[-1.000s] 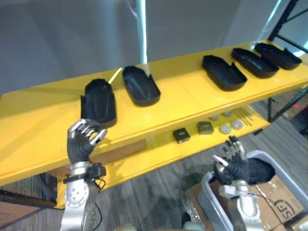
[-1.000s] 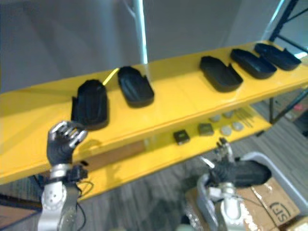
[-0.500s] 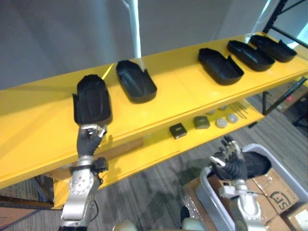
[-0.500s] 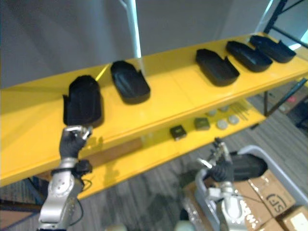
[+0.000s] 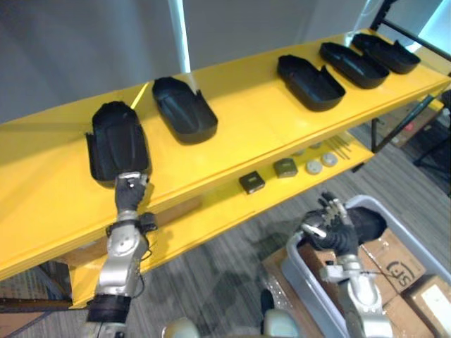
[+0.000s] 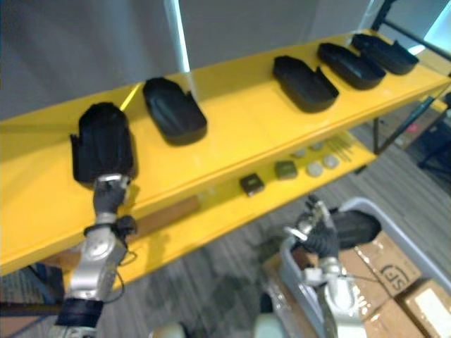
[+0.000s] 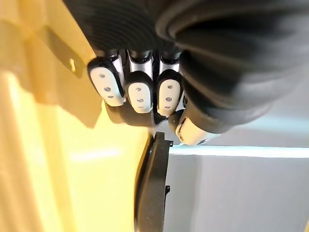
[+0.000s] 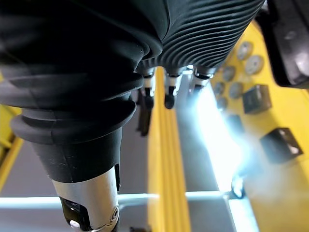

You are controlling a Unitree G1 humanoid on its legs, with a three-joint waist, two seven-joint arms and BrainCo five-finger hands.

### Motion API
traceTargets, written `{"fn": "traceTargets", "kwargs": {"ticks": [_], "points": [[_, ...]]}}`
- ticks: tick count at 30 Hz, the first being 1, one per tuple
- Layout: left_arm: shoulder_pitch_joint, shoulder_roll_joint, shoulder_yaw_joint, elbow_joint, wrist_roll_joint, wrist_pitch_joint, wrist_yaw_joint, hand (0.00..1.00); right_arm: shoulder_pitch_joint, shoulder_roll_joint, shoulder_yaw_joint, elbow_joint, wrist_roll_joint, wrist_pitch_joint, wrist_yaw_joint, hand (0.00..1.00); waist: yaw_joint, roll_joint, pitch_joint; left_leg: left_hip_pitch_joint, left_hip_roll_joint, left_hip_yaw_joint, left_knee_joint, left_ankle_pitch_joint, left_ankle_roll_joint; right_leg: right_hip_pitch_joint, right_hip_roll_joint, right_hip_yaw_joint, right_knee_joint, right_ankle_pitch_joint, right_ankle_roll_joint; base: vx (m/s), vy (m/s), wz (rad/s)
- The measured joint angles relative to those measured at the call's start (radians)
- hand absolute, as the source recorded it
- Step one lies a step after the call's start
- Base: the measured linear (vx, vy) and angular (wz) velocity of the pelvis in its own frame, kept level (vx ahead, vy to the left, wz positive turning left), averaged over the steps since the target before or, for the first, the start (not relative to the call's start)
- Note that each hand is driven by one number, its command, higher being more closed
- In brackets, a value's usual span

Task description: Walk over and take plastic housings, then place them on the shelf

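Fingers (image 7: 137,92) of the left hand (image 5: 129,191) reach the near end of a plastic housing (image 5: 116,141); whether they grip it cannot be told. It lies on the yellow shelf (image 5: 246,134), long axis front to back, rounded end toward the grey wall (image 5: 84,49) (four more housings (image 5: 184,110) alongside). Right hand (image 5: 330,227), fingers apart, hovers over a grey bin (image 5: 303,271).

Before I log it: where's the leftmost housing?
The leftmost housing sits left on the top shelf in the eye views, just past the left hand, beside another housing.

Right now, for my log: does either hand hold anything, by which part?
Left hand meets the near end of the leftmost housing; grip cannot be told. Right hand holds nothing.
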Motion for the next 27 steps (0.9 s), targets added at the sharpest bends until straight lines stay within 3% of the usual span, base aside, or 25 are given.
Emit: {"fn": "traceTargets", "kwargs": {"ticks": [18,19,25,27], "points": [[-0.215,0.057,0.045,0.290,-0.043,-0.093,0.102,1.00,-0.028,-0.043,0.022,0.000,0.040,0.000,0.039,0.00,-0.015,0.006,0.060,0.005,0.010,0.025,0.017,-0.005,0.000,-0.020,0.011,0.033,0.027,-0.001,-0.001,-0.01,0.020,-0.04],[-0.219,0.070,0.045,0.290,-0.044,-0.097,0.105,0.00,-0.033,-0.043,0.024,0.000,0.040,0.000,0.039,0.00,-0.016,0.004,0.070,0.004,0.010,0.030,0.018,-0.005,0.001,-0.027,0.012,0.039,0.031,-0.001,-0.001,-0.03,0.034,-0.10],[-0.209,0.082,0.069,0.281,-0.068,-0.120,0.105,0.00,-0.038,-0.043,0.039,-0.001,0.040,0.000,0.039,0.00,-0.017,0.004,0.074,0.003,0.011,0.042,0.017,-0.005,0.001,-0.040,0.009,0.052,0.035,0.000,0.000,0.00,0.038,-0.06],[-0.133,0.066,0.087,0.141,-0.083,-0.122,0.118,0.00,-0.036,-0.038,0.038,-0.001,0.039,0.000,0.036,0.00,-0.016,0.004,0.074,0.000,0.010,0.038,0.016,-0.005,0.001,-0.040,0.008,0.048,0.033,0.000,0.000,0.02,0.058,0.05]]}}
